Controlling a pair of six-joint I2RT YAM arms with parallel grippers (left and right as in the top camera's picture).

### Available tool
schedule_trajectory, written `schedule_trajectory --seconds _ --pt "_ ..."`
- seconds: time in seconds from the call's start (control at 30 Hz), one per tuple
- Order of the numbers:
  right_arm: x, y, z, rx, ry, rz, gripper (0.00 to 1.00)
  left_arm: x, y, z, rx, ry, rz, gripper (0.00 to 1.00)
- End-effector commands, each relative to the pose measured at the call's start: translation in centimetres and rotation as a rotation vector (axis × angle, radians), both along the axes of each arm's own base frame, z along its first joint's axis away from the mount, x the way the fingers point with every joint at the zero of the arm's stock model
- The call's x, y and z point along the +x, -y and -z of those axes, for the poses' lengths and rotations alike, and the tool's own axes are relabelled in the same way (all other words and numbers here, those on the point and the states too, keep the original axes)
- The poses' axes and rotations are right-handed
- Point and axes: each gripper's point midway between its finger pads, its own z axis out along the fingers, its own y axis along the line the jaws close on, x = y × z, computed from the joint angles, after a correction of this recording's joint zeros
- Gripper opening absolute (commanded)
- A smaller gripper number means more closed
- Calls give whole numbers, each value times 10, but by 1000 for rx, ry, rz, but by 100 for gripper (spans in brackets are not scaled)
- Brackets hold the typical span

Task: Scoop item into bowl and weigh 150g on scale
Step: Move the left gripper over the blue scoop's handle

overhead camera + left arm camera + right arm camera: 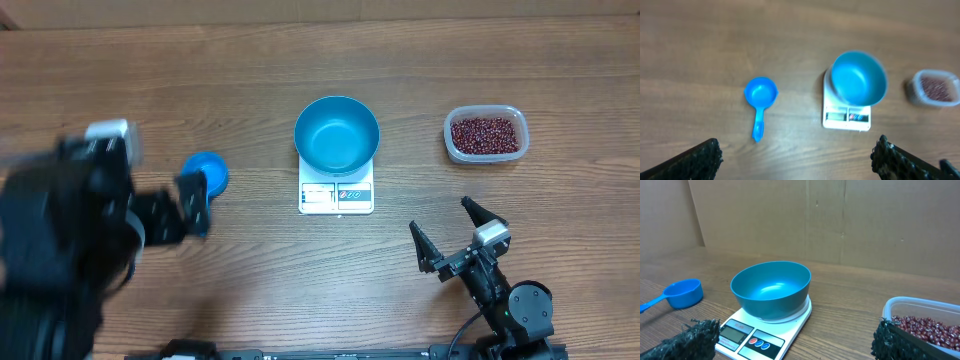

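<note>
Beans in tub, well apart from right end effector

bowl: bright blue | scale: white | beans: maroon | scoop: blue

The table is a wood-grain top in a warm brown, with the grain running left to right. 3 things lie directly on it, spread in a loose row across the middle. A small blue scoop lies open side up at the left. A white square scale sits at the centre, its front panel toward the near edge. A clear plastic tub stands at the right, well apart from the scale.
</note>
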Motion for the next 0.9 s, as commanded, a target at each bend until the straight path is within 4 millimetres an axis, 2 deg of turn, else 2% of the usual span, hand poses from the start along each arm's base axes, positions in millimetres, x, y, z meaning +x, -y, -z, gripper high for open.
schedule_trajectory --seconds 0.0,0.03,0.07,0.1,0.3,0.43,0.5,0.57,0.7,0.73,0.87 --pt "0 -1 2 4 1 0 100 24 4 11 17 -97 20 100" --pt "0 -1 2 4 1 0 100 30 4 18 20 -127 20 84" --pt "0 -1 2 4 1 0 100 35 4 26 25 -161 19 38" --pt "0 -1 2 4 1 0 100 38 4 32 28 -189 18 4" --pt "0 -1 2 4 1 0 100 50 4 68 25 -317 -18 4" --pt "0 -1 2 4 1 0 100 45 -10 99 67 -409 -112 4" --pt "0 -1 2 4 1 0 100 41 -13 120 87 -466 -130 27" --pt "0 -1 2 4 1 0 100 37 -13 143 96 -521 -130 56" --pt "0 -1 2 4 1 0 100 31 -14 189 112 -605 -128 93" --pt "0 -1 2 4 1 0 100 31 -14 198 114 -616 -128 97" --pt "0 -1 2 4 1 0 100 35 -20 234 146 -630 -147 100"
